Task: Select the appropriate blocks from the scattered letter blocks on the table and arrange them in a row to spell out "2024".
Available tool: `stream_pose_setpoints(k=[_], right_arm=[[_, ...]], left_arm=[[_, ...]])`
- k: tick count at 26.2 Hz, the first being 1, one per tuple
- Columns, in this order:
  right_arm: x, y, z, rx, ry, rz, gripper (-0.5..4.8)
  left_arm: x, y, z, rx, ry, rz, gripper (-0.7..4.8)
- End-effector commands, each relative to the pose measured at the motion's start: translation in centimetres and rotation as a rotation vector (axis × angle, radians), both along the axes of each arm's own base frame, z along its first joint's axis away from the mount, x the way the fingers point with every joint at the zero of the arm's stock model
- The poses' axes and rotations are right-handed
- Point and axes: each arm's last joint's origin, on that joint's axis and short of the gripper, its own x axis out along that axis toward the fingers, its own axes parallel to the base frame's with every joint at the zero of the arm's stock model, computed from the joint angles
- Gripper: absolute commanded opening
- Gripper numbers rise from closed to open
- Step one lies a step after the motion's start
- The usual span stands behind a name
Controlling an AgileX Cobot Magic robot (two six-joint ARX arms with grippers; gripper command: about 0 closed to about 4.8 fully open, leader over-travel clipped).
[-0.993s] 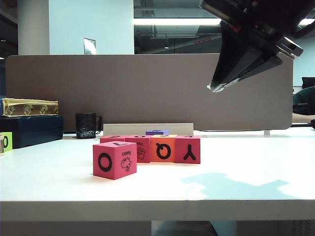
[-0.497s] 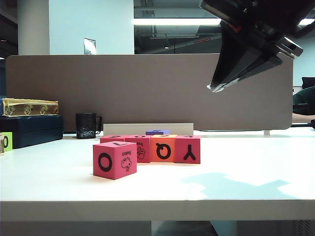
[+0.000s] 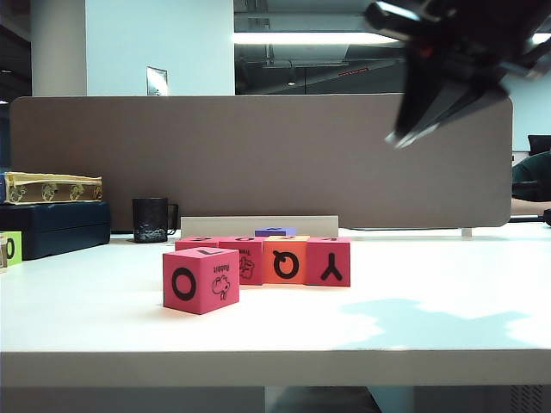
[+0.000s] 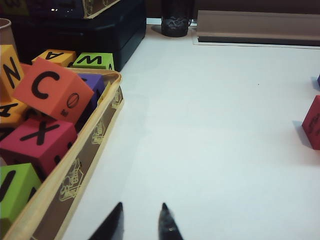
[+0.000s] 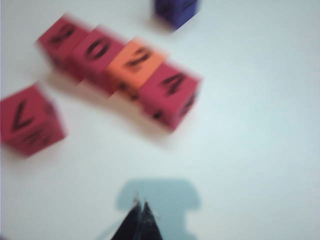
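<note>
Four blocks stand touching in a row on the white table (image 3: 413, 301): a pinkish-red one (image 5: 62, 37), a second pinkish-red one (image 5: 96, 51), an orange one (image 5: 136, 60) and a third pinkish-red one (image 5: 172, 87). Their tops read 2, 0, 2, 4. From the front the orange block (image 3: 285, 261) shows Q and the right end block (image 3: 328, 261) shows Y. My right gripper (image 3: 405, 138) hangs high above the table to the right of the row, shut and empty (image 5: 140, 204). My left gripper (image 4: 141, 207) is open over bare table, far left of the row.
A pinkish-red cube marked O (image 3: 200, 280) sits apart in front of the row's left end. A purple cube (image 3: 275, 231) lies behind the row. A tray of spare blocks (image 4: 95, 135), a dark box (image 3: 52, 225) and a black mug (image 3: 151, 219) stand at the left.
My right gripper has swung up and to the right, away from the row, and its shadow on the table has slid right. The blocks and the left gripper have not moved.
</note>
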Motion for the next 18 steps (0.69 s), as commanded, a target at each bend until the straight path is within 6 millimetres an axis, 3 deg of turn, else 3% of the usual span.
stream_pose_setpoints(k=[1,4,9,14,18], right_arm=[[0.3,-2.8,2.7,0.064,-0.158,-0.12,-0.01],[0.1,-6.1,4.1,0.051,-0.251,-0.225,-0.01],[-1.4,-9.5,4.6,-0.003,-0.342,-0.342,-0.01],[-3.5,-11.6,2.9,-0.04,-0.39,-0.427,-0.01],[-5.6,-12.6,0.0,-0.079,-0.406,-0.465,-0.01]], left_arm=[[0.0,0.0,0.0,0.004,0.007,-0.006,0.84],[0.0,0.0,0.0,0.004,0.007,-0.006,0.84],[0.0,0.0,0.0,0.004,0.007,-0.006,0.84],[0.0,0.0,0.0,0.004,0.007,-0.006,0.85],[0.0,0.0,0.0,0.004,0.007,-0.006,0.84]])
